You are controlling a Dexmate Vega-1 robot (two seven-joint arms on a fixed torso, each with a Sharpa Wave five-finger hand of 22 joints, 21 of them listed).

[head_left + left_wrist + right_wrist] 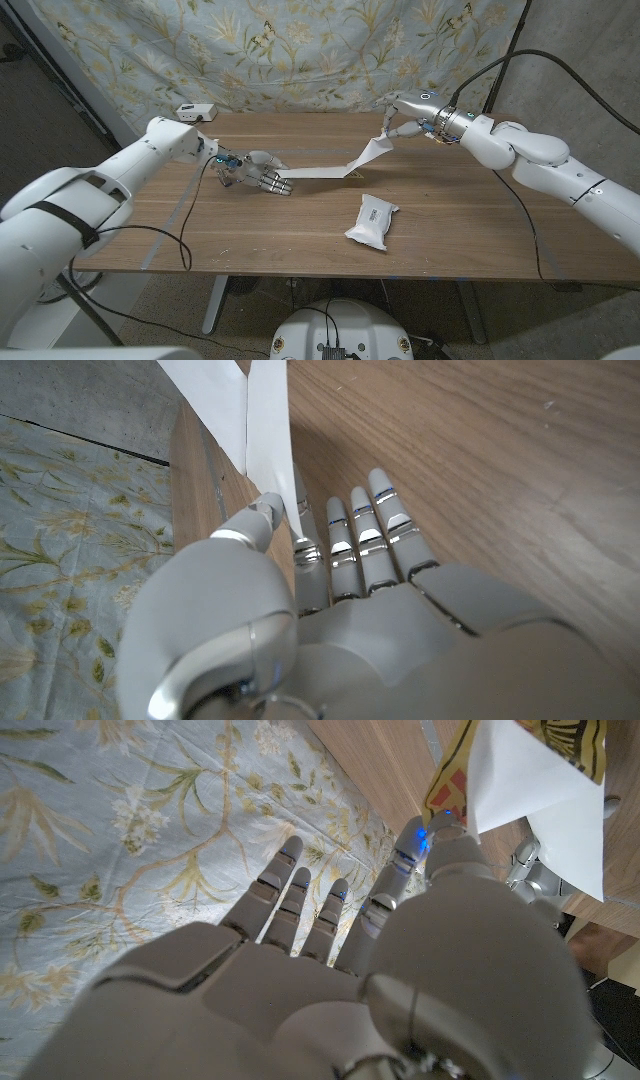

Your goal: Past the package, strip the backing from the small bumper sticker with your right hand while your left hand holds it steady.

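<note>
A long white bumper sticker strip (320,173) lies on the wooden table (450,220) beyond the white package (371,221). My left hand (258,173) holds its near end low on the table, the strip (265,430) pinched between thumb and a finger of the hand (350,620). The far part of the strip (372,150) rises off the table to my right hand (405,112), which pinches its end in the air. In the right wrist view, yellow and red print (450,780) shows beside the white sheet (530,790) at that hand's (380,980) thumb.
A small white device (195,110) sits at the table's back left edge. A floral curtain (300,50) hangs behind the table. Black cables (185,235) trail from both arms over the tabletop.
</note>
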